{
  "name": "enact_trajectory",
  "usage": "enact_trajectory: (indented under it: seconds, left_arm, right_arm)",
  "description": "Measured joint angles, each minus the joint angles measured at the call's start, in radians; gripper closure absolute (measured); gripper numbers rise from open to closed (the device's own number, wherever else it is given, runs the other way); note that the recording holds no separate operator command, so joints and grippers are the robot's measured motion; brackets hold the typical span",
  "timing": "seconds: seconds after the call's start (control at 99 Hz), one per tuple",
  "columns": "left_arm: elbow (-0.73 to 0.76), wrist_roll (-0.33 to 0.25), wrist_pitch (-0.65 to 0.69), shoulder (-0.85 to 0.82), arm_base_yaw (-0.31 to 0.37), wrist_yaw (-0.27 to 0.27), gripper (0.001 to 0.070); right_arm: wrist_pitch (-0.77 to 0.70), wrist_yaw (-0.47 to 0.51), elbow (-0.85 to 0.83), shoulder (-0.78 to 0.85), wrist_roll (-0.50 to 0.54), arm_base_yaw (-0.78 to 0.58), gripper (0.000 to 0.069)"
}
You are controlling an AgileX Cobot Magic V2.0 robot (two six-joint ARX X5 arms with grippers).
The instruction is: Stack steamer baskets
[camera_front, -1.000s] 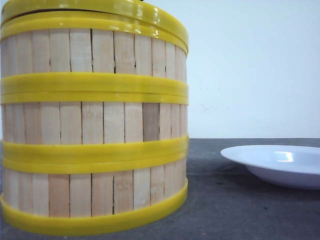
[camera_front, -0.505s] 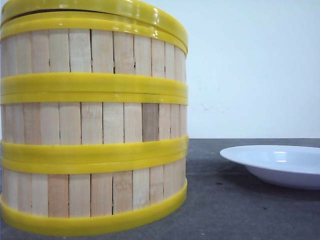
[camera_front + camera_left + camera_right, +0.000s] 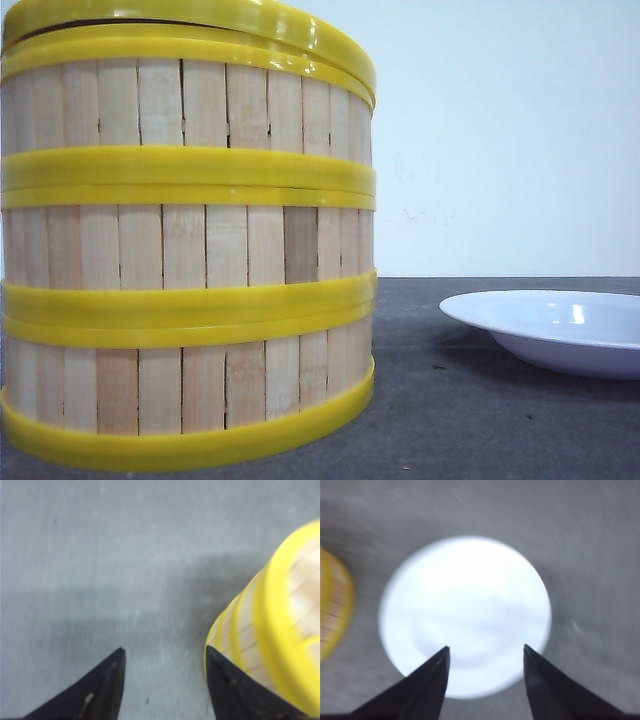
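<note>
Above the grey bench [image 3: 100, 555], the left pincer [image 3: 165, 665] hangs with its dark pointed fingers apart, gripping nothing, one tip just beside the steamer baskets [image 3: 190, 240]. Those three baskets stand stacked on the bench at front left, walls of pale upright wooden slats between thick, smooth yellow rims, a yellow-rimmed lid [image 3: 200, 20] on top. Over a round, glossy white plate [image 3: 465, 615] to the right, the right pincer [image 3: 486, 660] hovers, fingers apart and empty.

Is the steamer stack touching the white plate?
Apart. The front view shows bare table between the steamer stack and the white plate.
</note>
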Motion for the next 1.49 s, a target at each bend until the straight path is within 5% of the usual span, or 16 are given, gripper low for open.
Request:
enact_trajectory:
  seconds: [0.222, 0.485, 0.606, 0.707, 1.303, 1.495]
  left_arm:
    - [-0.18, -0.021, 0.094, -0.106, 0.0, 0.0, 0.041]
    - [-0.19, -0.03, 0.098, -0.111, 0.0, 0.0, 0.0414]
    - [-0.19, -0.033, 0.098, -0.111, 0.0, 0.0, 0.0615]
    - [-0.19, -0.034, 0.097, -0.111, 0.0, 0.0, 0.067]
    - [-0.19, -0.037, 0.098, -0.117, 0.0, -0.001, 0.068]
    - [-0.294, 0.014, 0.218, -0.259, 0.043, -0.102, 0.0685]
  right_arm:
    - [-0.001, -0.001, -0.089, -0.048, 0.0, -0.014, 0.0412]
    - [0.002, -0.001, -0.089, -0.048, 0.005, -0.014, 0.042]
    - [0.004, -0.002, -0.089, -0.048, 0.008, -0.014, 0.0613]
    - [0.016, -0.002, -0.089, -0.048, 0.012, -0.014, 0.0668]
    - [0.116, -0.002, -0.089, -0.048, 0.029, -0.014, 0.0682]
    - [0.17, -0.002, -0.089, -0.048, 0.03, -0.014, 0.0682]
